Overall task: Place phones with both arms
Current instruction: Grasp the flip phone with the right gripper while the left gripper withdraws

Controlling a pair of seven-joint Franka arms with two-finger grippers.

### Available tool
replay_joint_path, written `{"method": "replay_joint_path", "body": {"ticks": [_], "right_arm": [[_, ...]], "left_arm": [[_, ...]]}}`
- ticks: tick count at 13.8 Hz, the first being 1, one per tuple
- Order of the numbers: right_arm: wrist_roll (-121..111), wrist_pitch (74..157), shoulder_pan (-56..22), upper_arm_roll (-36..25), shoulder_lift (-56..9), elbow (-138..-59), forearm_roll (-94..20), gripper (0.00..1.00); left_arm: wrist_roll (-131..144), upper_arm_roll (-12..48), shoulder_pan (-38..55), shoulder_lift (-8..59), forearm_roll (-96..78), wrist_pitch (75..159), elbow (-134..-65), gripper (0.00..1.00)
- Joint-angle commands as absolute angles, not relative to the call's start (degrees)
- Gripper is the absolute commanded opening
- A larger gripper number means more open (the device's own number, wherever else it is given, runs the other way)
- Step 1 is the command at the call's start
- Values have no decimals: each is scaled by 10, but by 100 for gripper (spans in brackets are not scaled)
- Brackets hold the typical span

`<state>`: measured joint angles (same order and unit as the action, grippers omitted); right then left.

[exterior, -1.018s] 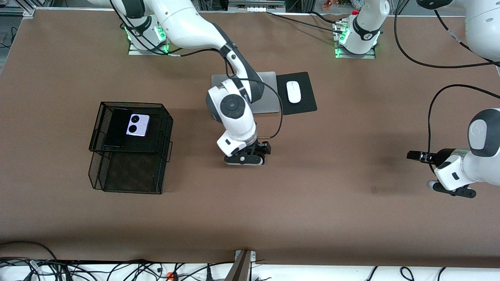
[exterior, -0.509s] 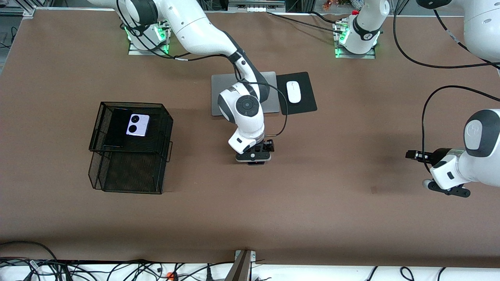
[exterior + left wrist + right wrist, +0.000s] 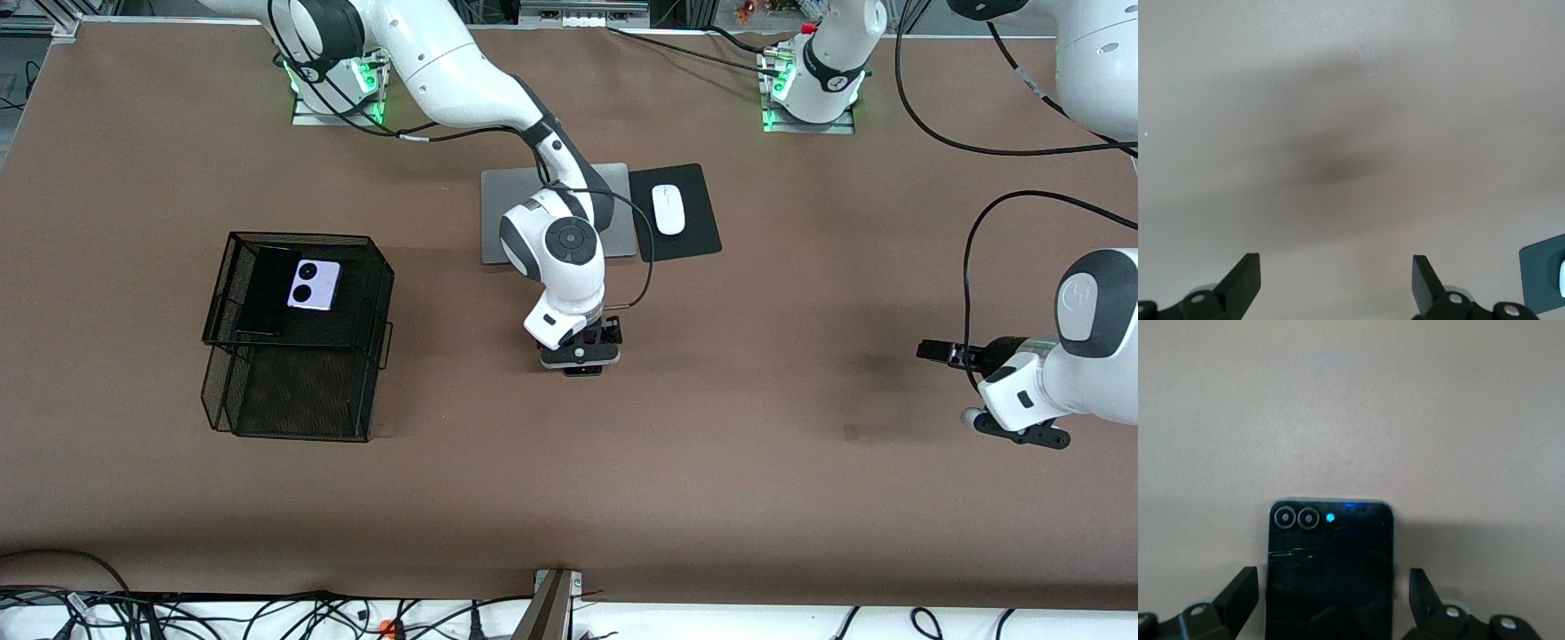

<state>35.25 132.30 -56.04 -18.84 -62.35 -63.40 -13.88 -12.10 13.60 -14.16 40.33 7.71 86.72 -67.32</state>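
No brand or writing can be read. The small squarish black phone point(image 3: 1329, 570) lies flat on the brown bench point(image 3: 711, 498) between the spread fingers of the right end effector point(image 3: 582, 356), lenses at the end pointing away from the wrist. The lilac-white phone point(image 3: 312, 284) rests on the black wire-mesh basket point(image 3: 293, 391). The right arm has shifted toward the left arm's end since a second ago. The left end effector point(image 3: 947, 352), spread and empty, waits above bare bench.
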Motion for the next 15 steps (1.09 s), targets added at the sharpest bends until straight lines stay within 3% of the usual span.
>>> {"method": "replay_joint_path", "body": {"ticks": [1,7,8,9,10,12,15], "right_arm": [[359,1322,-562,-187,-630,-628,-136,100],[360,1322,-566,-183,-631,-638,-136,97],[366,1324,-569,-184,-630,-638,-133,83],[366,1326,-569,-184,-628,-639,-136,37],[364,1326,-566,-184,-626,-639,-137,12],[359,1325,-563,-188,-621,-638,-137,0],[350,1287,-535,-192,-589,-638,-134,0]], "left_arm": [[-122,135,-140,387,66,863,-690,100],[-28,140,-128,259,65,847,-710,100],[24,147,-120,253,70,848,-709,100],[61,149,-113,252,74,848,-707,100],[75,149,-107,251,76,848,-705,100],[70,149,-105,239,76,847,-704,100],[41,141,-110,206,78,828,-704,100]]}}
